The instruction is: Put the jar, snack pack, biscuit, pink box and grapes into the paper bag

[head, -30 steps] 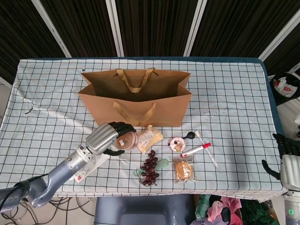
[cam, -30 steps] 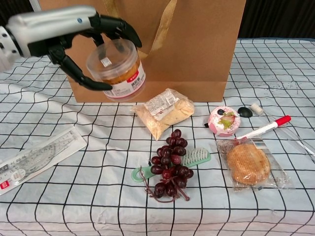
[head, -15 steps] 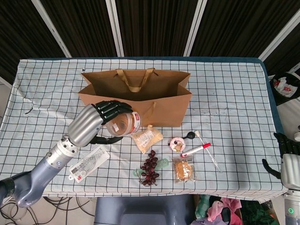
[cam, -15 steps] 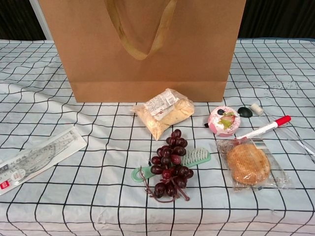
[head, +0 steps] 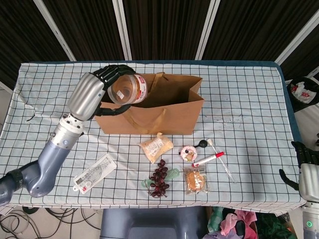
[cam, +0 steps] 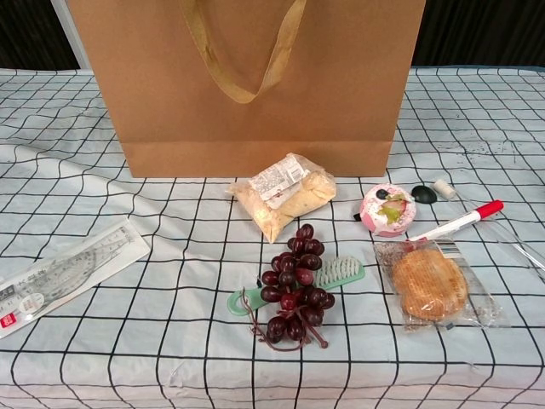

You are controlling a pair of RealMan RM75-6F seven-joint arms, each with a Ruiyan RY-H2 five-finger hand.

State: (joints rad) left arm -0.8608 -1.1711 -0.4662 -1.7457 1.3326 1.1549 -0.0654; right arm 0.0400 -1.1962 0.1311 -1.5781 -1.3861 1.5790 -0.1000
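My left hand [head: 92, 92] holds the clear jar [head: 126, 88] tilted on its side above the left end of the open paper bag [head: 159, 112]. In front of the bag lie the snack pack [head: 156, 147], the round pink box [head: 188, 153], the dark grapes [head: 159, 178] and the wrapped biscuit [head: 196, 180]. The chest view shows the bag [cam: 247, 85], snack pack [cam: 283, 194], pink box [cam: 387, 209], grapes [cam: 294, 290] and biscuit [cam: 430, 284] but no hand. My right hand [head: 305, 167] hangs off the table's right edge, fingers curled, nothing in it.
A red-capped pen [head: 208, 159], a green brush [head: 171, 175] under the grapes, a black cap [head: 202, 144] and a thin clear stick [head: 225, 167] lie among the items. A packaged ruler [head: 94, 173] sits front left.
My left hand has lifted the jar from above the table in front of the bag up and back to above the bag's left opening. It has left the chest view.
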